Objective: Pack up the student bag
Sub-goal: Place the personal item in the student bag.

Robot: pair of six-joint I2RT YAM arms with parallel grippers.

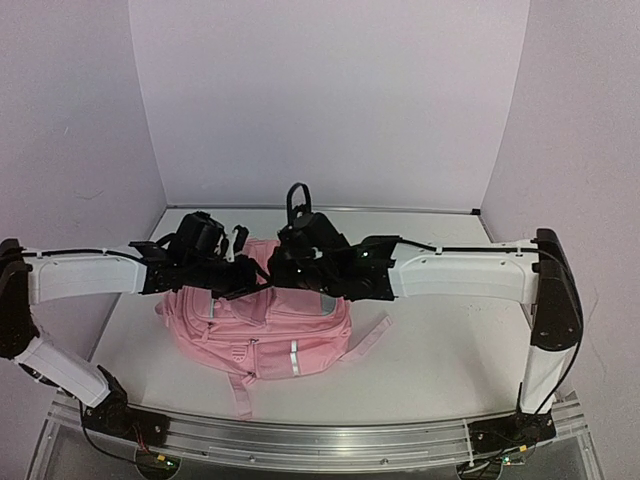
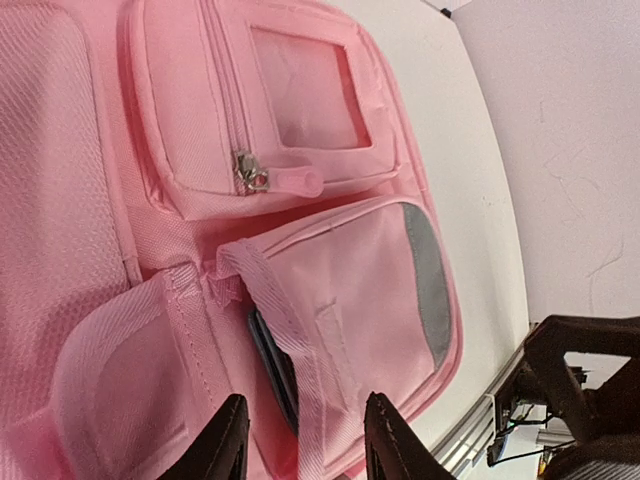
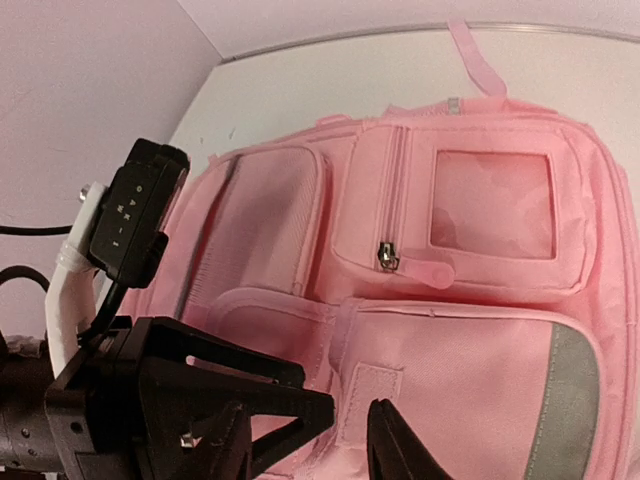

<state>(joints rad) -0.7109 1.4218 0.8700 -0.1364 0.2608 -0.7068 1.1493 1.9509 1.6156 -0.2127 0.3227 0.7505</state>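
Both arms reach over the pink bag (image 1: 268, 335), which lies flat in the middle of the table (image 1: 440, 360).
Top view: the left gripper (image 1: 238, 268) and right gripper (image 1: 290, 262) meet above the bag's far end, hiding it. Left wrist: jaws apart and empty over a front pocket (image 2: 350, 300) showing a dark edge (image 2: 272, 355), maybe something flat. Right wrist: jaws likewise parted and empty; zipped window pocket (image 3: 490, 205), grey strip (image 3: 570, 400).

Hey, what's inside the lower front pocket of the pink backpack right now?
In the left wrist view, a dark flat edge shows in the opening of the student bag's lower front pocket. Pink fabric covers the rest, so what it is cannot be told.
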